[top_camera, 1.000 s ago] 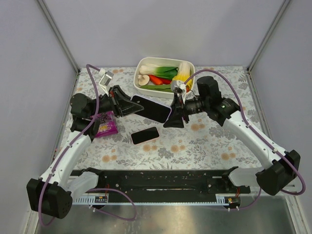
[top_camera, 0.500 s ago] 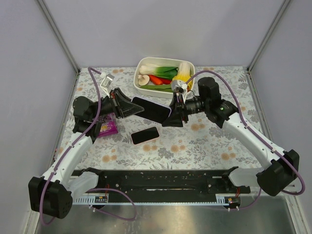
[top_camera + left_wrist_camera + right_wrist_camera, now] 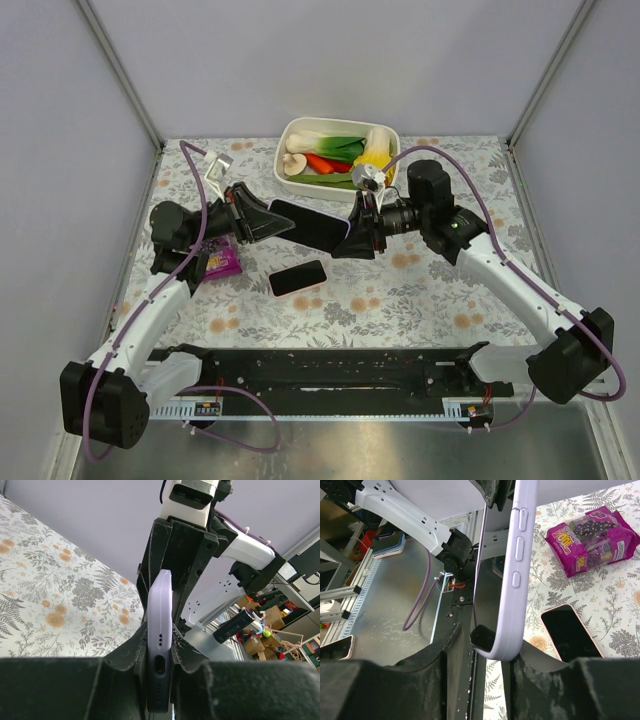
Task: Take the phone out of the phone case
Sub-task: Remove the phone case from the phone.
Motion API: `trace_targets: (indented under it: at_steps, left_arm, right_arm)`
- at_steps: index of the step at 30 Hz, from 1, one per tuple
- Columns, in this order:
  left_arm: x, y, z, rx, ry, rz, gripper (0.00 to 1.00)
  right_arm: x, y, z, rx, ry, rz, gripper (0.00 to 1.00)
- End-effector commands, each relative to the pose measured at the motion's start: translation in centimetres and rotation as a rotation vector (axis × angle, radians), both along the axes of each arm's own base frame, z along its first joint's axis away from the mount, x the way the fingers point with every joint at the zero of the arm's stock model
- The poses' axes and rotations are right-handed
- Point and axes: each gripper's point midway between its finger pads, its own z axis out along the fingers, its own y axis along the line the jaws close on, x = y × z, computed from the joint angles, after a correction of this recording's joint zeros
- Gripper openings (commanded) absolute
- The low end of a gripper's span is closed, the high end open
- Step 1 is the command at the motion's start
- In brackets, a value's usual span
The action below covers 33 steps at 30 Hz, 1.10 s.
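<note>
Progress: right pincer [image 3: 350, 236] has closed in around the far end of the phone case [image 3: 517, 570]. I cannot tell whether it is pinching yet. Left pincer [image 3: 278, 222] pinches the near end, holding it mid-air over the bench [image 3: 430, 290]. The phone [image 3: 315, 226] looks seated inside, so a two-handed peel seems ready.

claw [image 3: 487, 647] straddles lilac phone case [image 3: 519, 570]

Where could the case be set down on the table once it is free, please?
Bare cloth lies between the loose phone and the near rail, and at the far right corner beside the vegetable tub. It is crowded in the middle around the raised case, and by the snack bag.
</note>
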Motion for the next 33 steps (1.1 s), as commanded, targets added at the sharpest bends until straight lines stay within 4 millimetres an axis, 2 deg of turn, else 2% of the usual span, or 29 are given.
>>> trace_targets:
  at_steps: [1,6,14,20,29,33]
  left_arm:
    - [-0.7,0.5,2.3,-0.053,-0.102,0.035,0.0]
    - [-0.5,0.7,2.6,-0.07,-0.095,0.049,0.0]
    - [-0.1,0.9,2.5,-0.078,-0.083,0.063,0.0]
    - [-0.1,0.9,2.4,-0.083,-0.075,0.066,0.0]
    - [0.6,1.3,1.9,-0.104,-0.027,0.097,0.0]
    - [1.5,1.6,1.3,-0.102,0.005,0.132,0.0]
  right_arm:
    - [-0.5,-0.1,1.6,0.053,-0.051,0.033,0.41]
    - [-1.0,-0.2,1.3,0.053,-0.042,0.052,0.46]
    - [-1.2,-0.3,1.2,0.057,-0.048,0.054,0.48]
    - [-1.2,-0.1,1.4,0.065,-0.021,0.061,0.41]
    - [-1.7,-0.2,2.4,0.092,-0.046,0.088,0.15]
    - [-2.4,-0.5,3.3,0.108,-0.066,0.116,0.09]
